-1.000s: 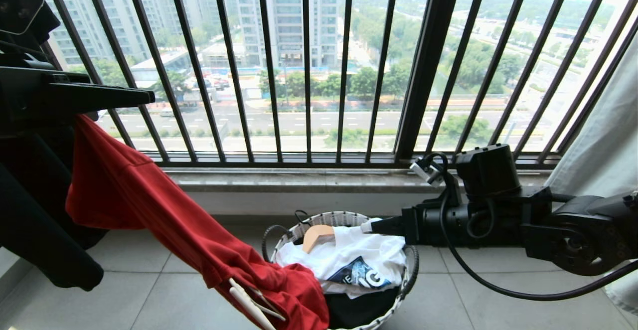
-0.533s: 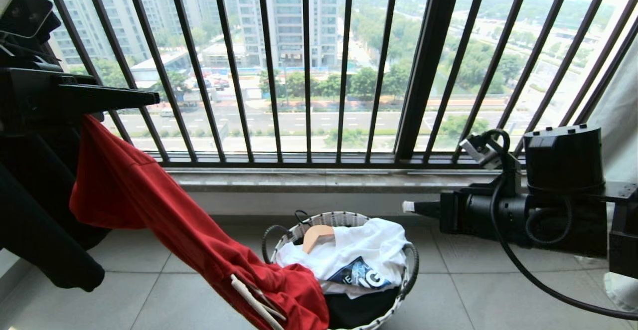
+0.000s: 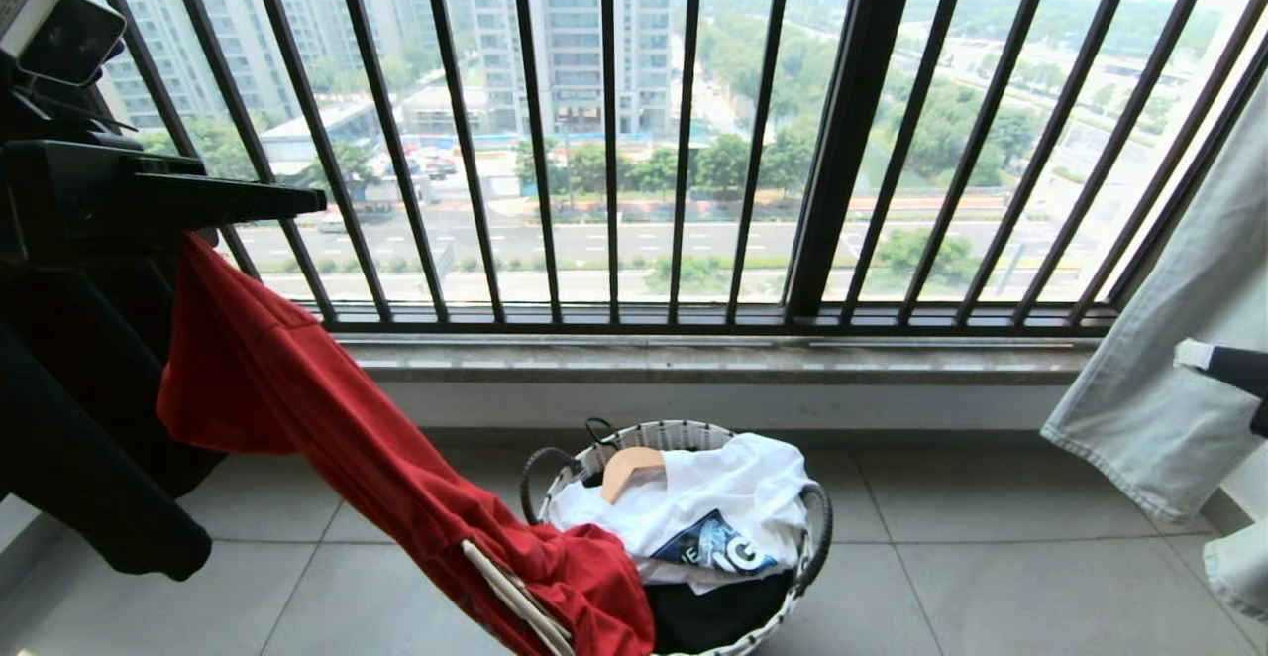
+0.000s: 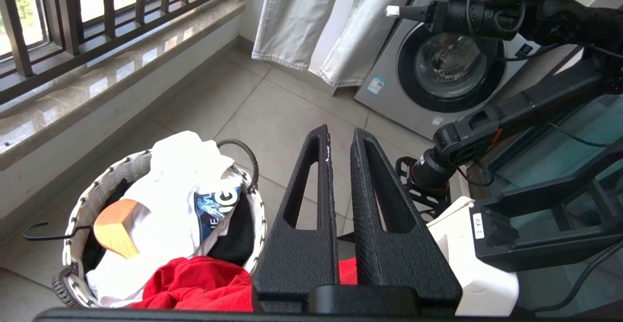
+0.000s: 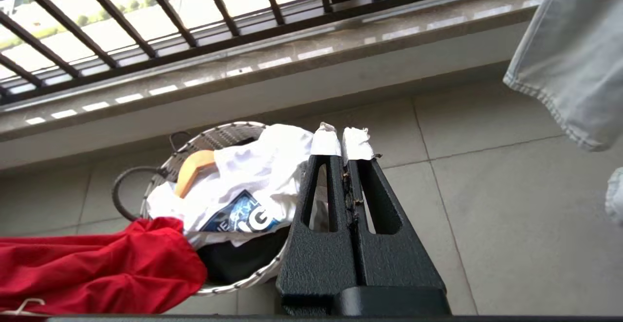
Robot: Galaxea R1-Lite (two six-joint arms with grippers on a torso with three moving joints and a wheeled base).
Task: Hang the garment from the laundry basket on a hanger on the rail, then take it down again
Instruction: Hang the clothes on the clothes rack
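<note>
L gripper (image 3: 297, 202), up high at the left, is clamped on the shirt (image 3: 327, 418); the red cloth runs taut from the jaws down to the basket (image 3: 817, 527), its low end draped over the rim w/ the hanger (image 3: 515, 601) in the white tee beside it. R gripper (image 5: 342, 143) is pinched closed, empty, off to the right. Next, I'd judge: lift slow & straight so the cloth clears the rim w/o tipping the basket or dragging the white tee (image 3: 713, 497) out.

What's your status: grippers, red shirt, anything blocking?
Left gripper shut on red shirt, raised. Right gripper shut, empty, far right. Shirt's lower end drapes the basket; hanger inside.
</note>
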